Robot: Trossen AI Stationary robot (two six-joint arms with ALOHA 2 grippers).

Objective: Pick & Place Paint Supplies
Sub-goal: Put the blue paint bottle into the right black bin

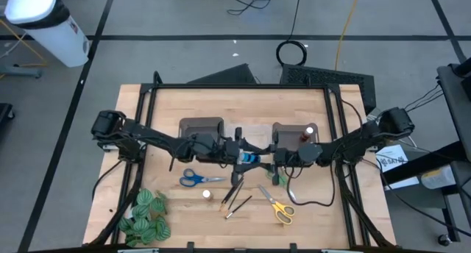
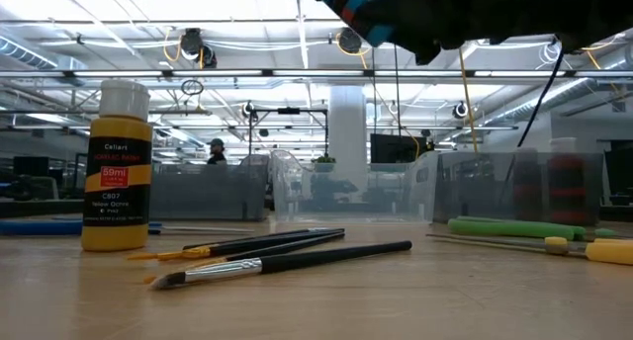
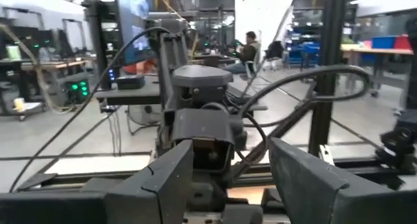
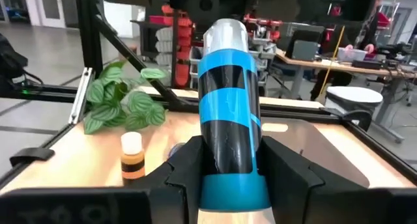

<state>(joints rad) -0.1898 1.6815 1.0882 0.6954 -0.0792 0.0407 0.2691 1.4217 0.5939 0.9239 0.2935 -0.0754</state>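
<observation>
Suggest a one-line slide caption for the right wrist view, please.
Right gripper clamps a blue-and-black paint bottle above the table, with a leafy bunch and a small orange bottle beyond.

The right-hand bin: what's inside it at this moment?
In the high view the right-hand bin holds a dark white-capped bottle. The right gripper, gripping a blue-banded bottle, covers the bin's near edge, so anything there is hidden.

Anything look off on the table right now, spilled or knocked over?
Nothing spilled. The yellow paint bottle stands upright, the paintbrushes lie flat. The right gripper holds a blue-banded bottle above the table, beside the open left gripper.
</observation>
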